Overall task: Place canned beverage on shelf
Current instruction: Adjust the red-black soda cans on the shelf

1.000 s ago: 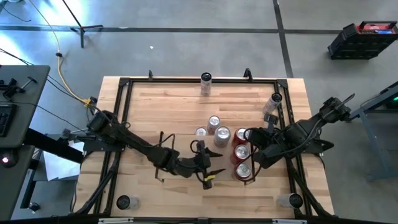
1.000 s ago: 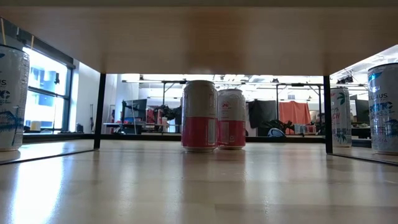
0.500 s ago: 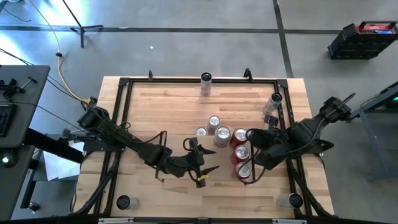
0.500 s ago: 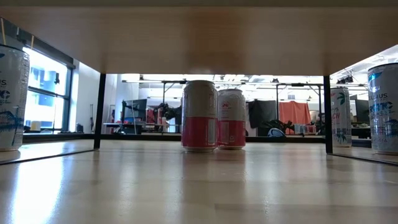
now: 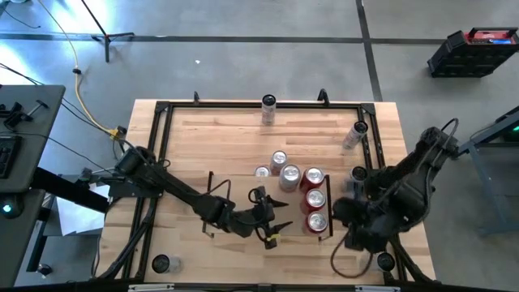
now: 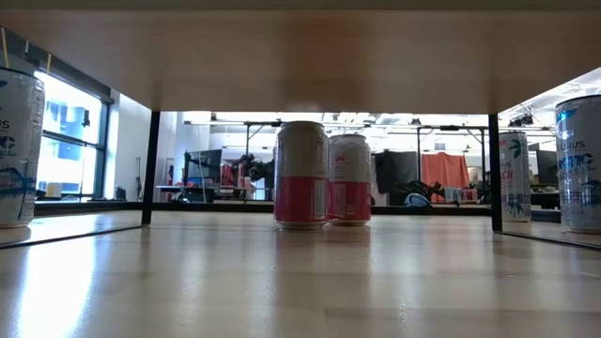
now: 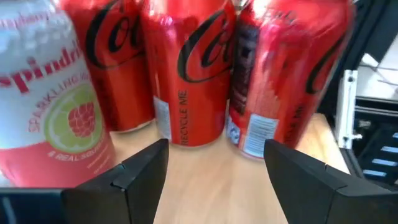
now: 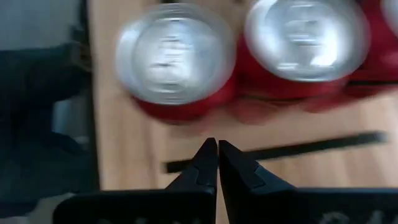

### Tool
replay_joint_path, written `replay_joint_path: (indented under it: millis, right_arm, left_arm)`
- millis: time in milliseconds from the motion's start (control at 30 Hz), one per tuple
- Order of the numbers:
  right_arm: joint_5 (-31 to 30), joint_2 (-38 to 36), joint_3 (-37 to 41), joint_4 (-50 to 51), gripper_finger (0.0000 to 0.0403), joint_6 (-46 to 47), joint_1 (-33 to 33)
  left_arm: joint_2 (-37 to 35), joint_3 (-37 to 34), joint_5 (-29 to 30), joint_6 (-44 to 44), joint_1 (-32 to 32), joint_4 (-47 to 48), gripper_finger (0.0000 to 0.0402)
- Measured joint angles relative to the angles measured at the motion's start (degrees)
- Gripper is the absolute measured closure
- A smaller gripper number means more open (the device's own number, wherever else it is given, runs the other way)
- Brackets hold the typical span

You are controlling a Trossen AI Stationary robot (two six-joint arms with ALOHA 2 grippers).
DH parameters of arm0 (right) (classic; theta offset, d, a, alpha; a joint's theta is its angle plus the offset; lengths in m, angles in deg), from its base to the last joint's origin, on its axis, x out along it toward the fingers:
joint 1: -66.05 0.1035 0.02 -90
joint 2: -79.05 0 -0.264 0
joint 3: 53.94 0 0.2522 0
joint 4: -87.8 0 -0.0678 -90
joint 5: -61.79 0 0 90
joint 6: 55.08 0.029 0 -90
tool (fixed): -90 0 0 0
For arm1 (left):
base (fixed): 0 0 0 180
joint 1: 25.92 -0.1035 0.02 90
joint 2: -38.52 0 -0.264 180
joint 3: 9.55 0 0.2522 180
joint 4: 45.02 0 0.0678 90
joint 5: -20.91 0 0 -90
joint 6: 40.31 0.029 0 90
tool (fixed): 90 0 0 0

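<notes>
Cans of red cola [image 5: 315, 199], three in a row, already stand on top of the shelf [image 5: 330, 219], beside one of its thin black rails, so we judge part of the job done. Several pale cans [image 5: 280, 160] wait just beside it on the desk [image 5: 203, 138]. Our left gripper [image 5: 272, 217] hovers low, fingers spread and empty, facing the row. Our right gripper [image 8: 212, 160], fingers pressed together, hangs above the shelf's near end.

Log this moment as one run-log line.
left gripper: open, empty, facing red cans | right gripper: shut, empty, beside red cans | shelf: three red cans in row | phase: between placements
</notes>
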State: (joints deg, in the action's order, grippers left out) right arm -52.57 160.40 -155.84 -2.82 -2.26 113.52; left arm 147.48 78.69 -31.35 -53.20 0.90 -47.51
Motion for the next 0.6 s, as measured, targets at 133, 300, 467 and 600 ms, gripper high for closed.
replay_joint_path:
  millis: [133, 300, 467, 600]
  right_arm:
    - [-0.03, 0.04, 3.39, -6.35, 0.0403, -0.14, 1.11]
    - [-0.02, 0.04, 4.68, -7.25, 0.0403, 1.14, 1.20]
    - [0.47, 0.02, 4.68, -9.86, 0.0403, -0.14, 1.18]
    - [0.67, 0.02, 4.66, -11.17, 0.0403, -1.40, 1.18]
  left_arm:
    - [2.04, -0.01, 0.13, 0.00, -0.61, -2.95, 0.0147]
    - [2.87, -0.02, -0.56, 0.12, -1.02, -4.14, 0.0147]
    - [2.87, -0.07, -1.59, 0.11, -1.41, -4.31, 0.0147]
    - [2.87, -0.07, -1.69, 0.57, -1.41, -4.53, 0.0147]
